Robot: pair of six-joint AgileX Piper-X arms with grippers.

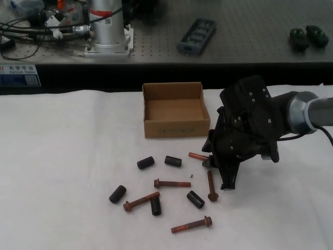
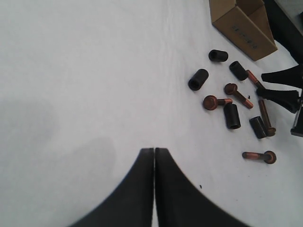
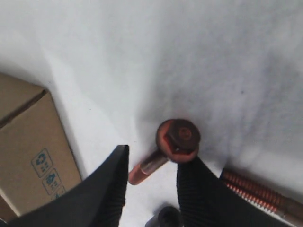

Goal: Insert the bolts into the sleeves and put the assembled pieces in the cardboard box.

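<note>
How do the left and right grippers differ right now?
The left gripper is shut; the right gripper is open. The left gripper holds nothing, over bare white cloth; the right gripper straddles a bolt beside the cardboard box. Both are black and two-fingered.

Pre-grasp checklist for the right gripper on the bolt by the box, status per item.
1. Is the right gripper open: ok.
2. Shank of the bolt between its fingers: ok, head close to one finger.
3. That bolt apart from the cardboard box: ok.
4. Is the second bolt clear of the fingers: cannot tell, it lies close beside one.
5. Is the left gripper out of the way: ok, shut over bare cloth.
</note>
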